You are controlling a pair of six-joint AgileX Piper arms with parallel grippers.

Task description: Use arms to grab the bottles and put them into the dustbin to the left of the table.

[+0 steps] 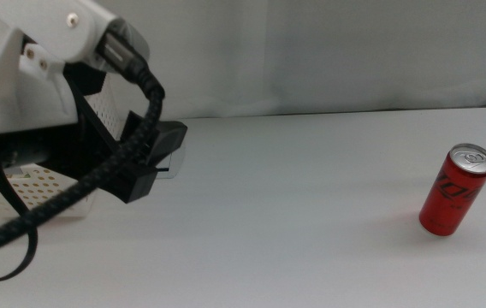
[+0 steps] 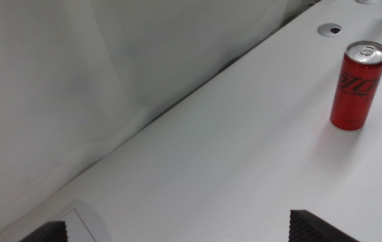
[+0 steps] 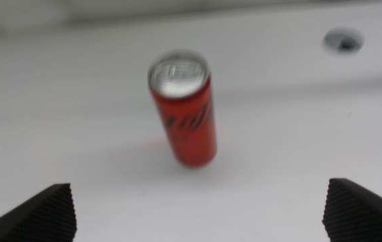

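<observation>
one can [image 1: 455,190] is all i see of the bottles, a slim red cylinder with a silver top and pull tab, standing upright on the surface [image 1: 294,214] toward its right side. its smooth metal wall and narrow round body should suit a side grip, though i judge it light and easy to tip if one jaw touches first.

my right pincer [image 3: 198,232] faces it from above and a little back, jaws spread wide with the can [image 3: 185,107] centred in the gap but well apart from both tips. that framing looks like a line-up for the grab, not yet a grasp. this view is blurred, so fine detail on the can's black lettering is lost.

my left pincer [image 2: 201,235] hangs over the left part of the surface, jaws wide too and holding nothing, with the can [image 2: 356,86] far off. its bulky white casing and thick braided black cable fill the left of the middle view, and behind it shows the bin [image 1: 38,184], white plastic with perforated walls, mostly hidden. i judge the left arm sits there because the bin is its side. the surface itself is plain, matte white.
</observation>
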